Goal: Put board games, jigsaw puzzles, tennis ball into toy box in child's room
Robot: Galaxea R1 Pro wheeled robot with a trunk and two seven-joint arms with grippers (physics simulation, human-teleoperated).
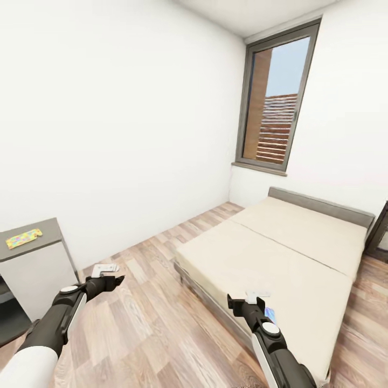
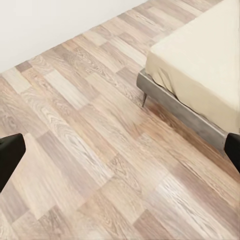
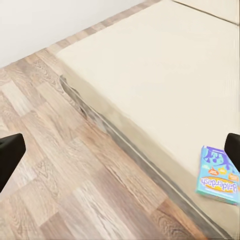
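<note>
Right wrist view: blue board game [image 3: 219, 176] near bed [image 3: 165, 75] edge.

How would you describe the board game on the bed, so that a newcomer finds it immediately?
Start at the bed with the cream mattress under the window. At its near edge lies a flat blue board game. It is the only printed, colourful thing on the plain mattress.

left end effector [image 1: 110, 275] – jaws apart | right end effector [image 1: 245, 302] – jaws apart
</note>
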